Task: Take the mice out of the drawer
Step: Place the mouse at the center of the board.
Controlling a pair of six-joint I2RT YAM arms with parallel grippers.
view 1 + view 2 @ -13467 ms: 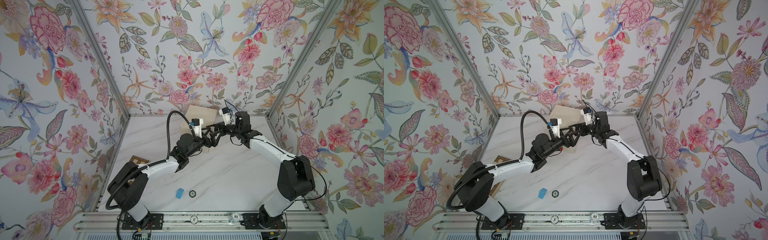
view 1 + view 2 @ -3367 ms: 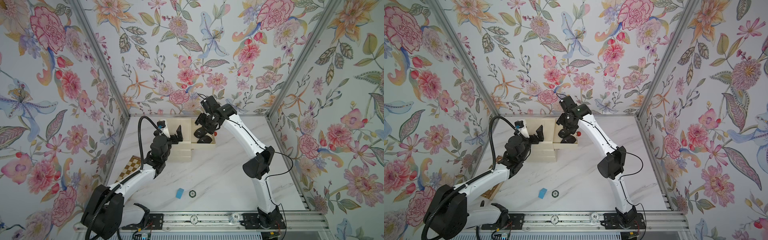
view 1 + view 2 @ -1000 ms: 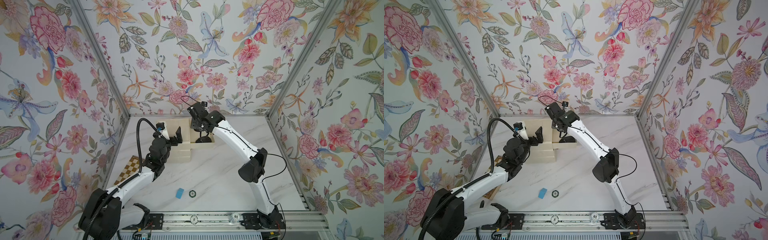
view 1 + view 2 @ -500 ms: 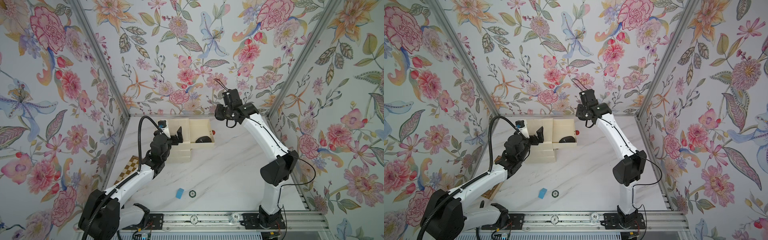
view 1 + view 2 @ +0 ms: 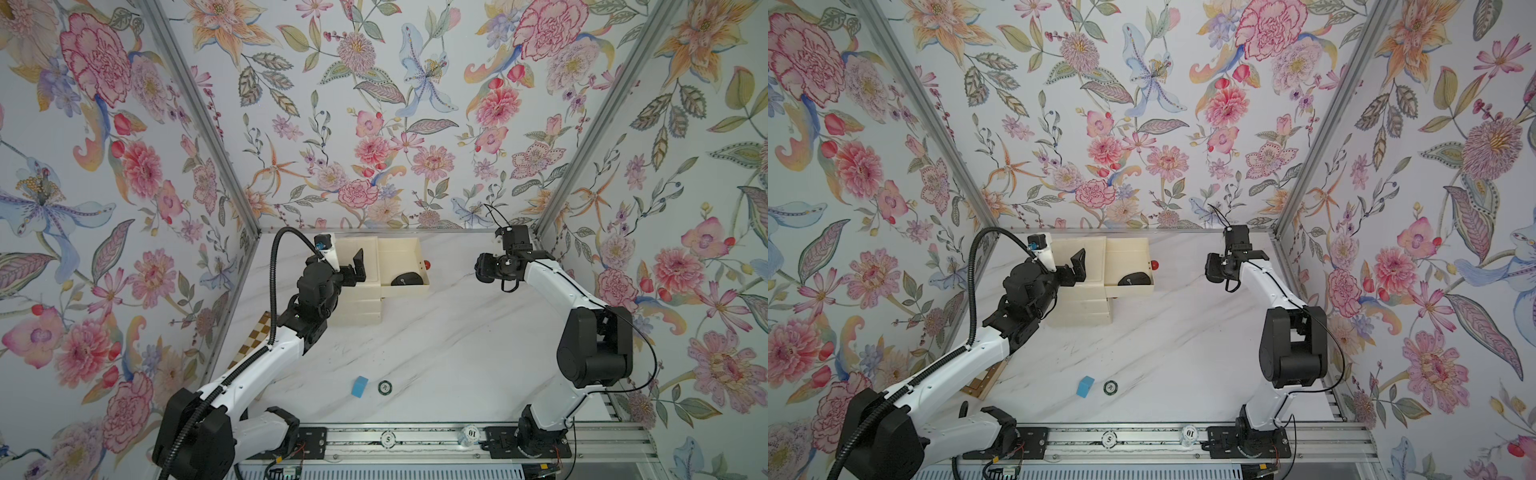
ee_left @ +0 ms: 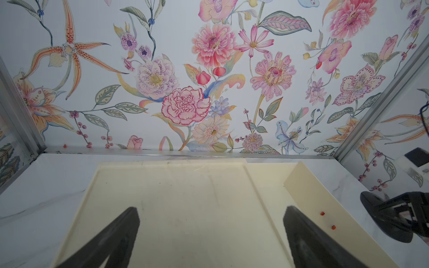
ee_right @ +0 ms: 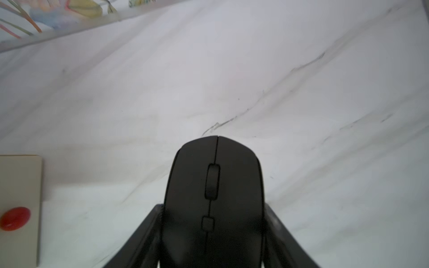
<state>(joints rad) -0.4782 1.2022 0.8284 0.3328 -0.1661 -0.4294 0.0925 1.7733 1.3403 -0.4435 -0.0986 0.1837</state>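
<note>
Black matte mouse [image 7: 213, 167] pinched by its rear flanks in the right gripper [image 7: 213, 206], nose poking out past the fingertips. It is carried over bare marble table [image 5: 436, 340], well apart from the drawer [image 5: 399, 253] on the red knob [image 5: 427, 264] side. A second black mouse [image 5: 406, 279] lies in the drawer's near corner. No other mice show.

- Left gripper [image 6: 211, 208]: fingers spread wide over the flat top of the cream cabinet [image 5: 357, 309], holding nothing. Cannot tell if it presses down or only hovers.
- Blue block [image 5: 359, 386] and round chip [image 5: 385, 387] sit far off at the table's front, out of the way.

Risks, as I judge them:
- The mouse's sides are smooth and curved and the grip sits far back, so it could pivot nose-down or squirt free.
- Let go from any height, it may skid or tumble on the hard marble.
- If the left gripper is not bracing, a snag on the next reach could drag the cabinet.

Against a second ago: the right gripper was then at the drawer. Half a second ago it was up by the back wall, and now it is out beside the drawer. Left arm unchanged.
</note>
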